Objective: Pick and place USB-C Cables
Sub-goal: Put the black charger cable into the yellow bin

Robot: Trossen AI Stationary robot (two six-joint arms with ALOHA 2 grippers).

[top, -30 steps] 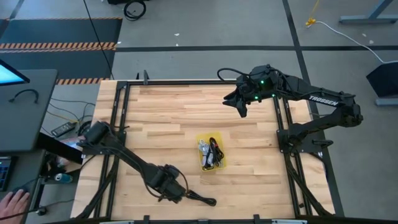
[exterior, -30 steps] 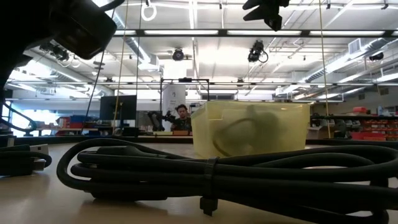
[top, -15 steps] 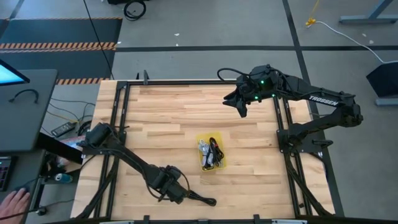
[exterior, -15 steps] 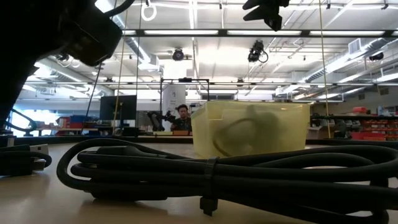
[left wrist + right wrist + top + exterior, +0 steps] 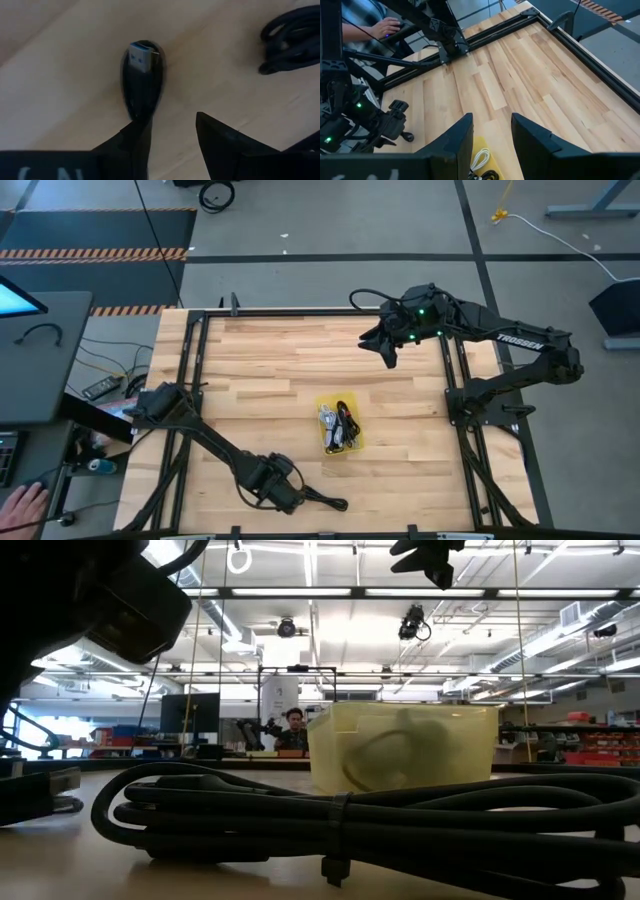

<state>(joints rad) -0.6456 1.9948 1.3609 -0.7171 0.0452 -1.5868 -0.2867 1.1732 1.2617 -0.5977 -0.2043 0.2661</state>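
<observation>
**Cables in the bin, one black bundle loose at the near edge**

High view: table (image 5: 270, 370) of pale wood planks, framed by dark rails. Near its middle sits a small yellow bin (image 5: 339, 425) holding bundled cables (image 5: 341, 423), some white, some black. The left gripper (image 5: 280, 492) is low over the near edge, left of the bin, and a loose black cable (image 5: 328, 502) lies on the wood just to its right. The right gripper (image 5: 389, 352) hangs above the far right part of the table, well apart from the bin. A person's hand (image 5: 20, 502) shows at the left, off the table.

Low view: the loose black cable (image 5: 350, 825), tied at its middle, fills the foreground. Behind it stands the bin (image 5: 404, 747), translucent, with coiled shapes faintly showing inside. A plug (image 5: 40, 795) lies at the left edge. A person (image 5: 292, 729) sits far back in the room.

Left wrist view: the left fingers (image 5: 225, 137) stand apart, nothing between them. Just ahead on the wood lies a black plug (image 5: 142, 75) with a metal tip, close by one finger; whether they touch, I cannot tell. The black bundle (image 5: 292, 37) lies off to one side.

Right wrist view: the right fingers (image 5: 532, 135) stand apart and empty, high over the table. Below them shows the bin's edge with a white cable (image 5: 480, 160); the left arm (image 5: 375, 125) is beyond.
</observation>
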